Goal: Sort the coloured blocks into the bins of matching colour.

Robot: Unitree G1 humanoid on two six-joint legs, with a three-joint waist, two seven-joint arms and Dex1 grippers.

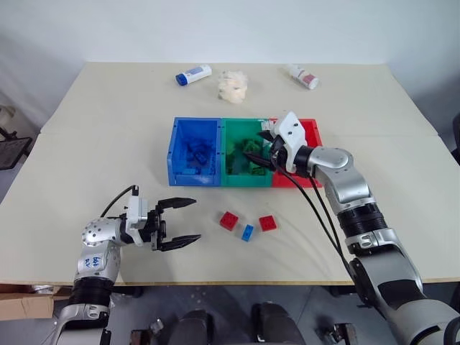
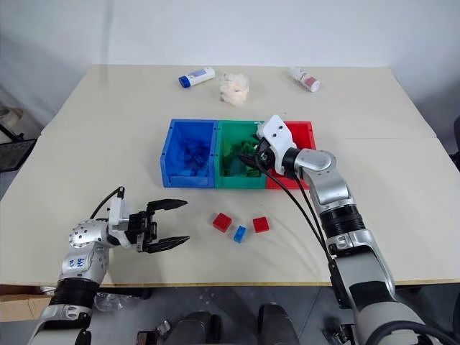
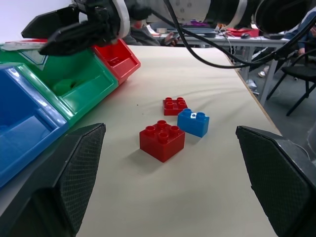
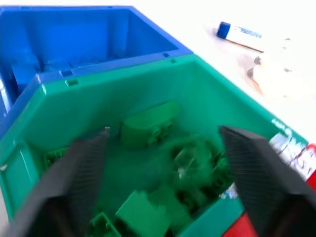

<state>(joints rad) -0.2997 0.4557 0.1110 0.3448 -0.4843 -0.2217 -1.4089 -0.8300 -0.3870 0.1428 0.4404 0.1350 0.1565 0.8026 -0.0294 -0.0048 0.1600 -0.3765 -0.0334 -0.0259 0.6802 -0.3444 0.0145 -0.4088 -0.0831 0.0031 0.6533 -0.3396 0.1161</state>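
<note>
A: Three blocks left on the table (image 1: 86,129), just in front of the bins: red block (image 1: 228,220), blue block (image 1: 248,232), second red block (image 1: 267,223). The blue one sits between the two reds, nearly touching the nearer one in the left wrist view.

B: And the bins? Blue bin (image 1: 177,154), green bin (image 1: 228,162), red bin (image 1: 313,131) in a row, blue and green both w/ blocks already inside.

A: Right gripper (image 1: 260,153) is over the green bin, fingers spread wide, nothing between them. Wrist view looks at a slant at a pile of green blocks, one blurred, maybe falling, can't be sure.

B: So the green drop looks done, I'd say. Best next thing: lift clear of the bin wall before swinging back, those cables hang low.

A: Left gripper (image 1: 177,223) is open too, empty, pointing across the table at the three loose blocks, near but not touching.

B: It's got the better line. I'd take the nearer red first, approach from the open side so the fingers don't nudge the blue one.

A: Risk: the blocks are crowded, so a wide grab could catch two.

B: Bottles and the fluffy wad at the back, ignore them.
</note>
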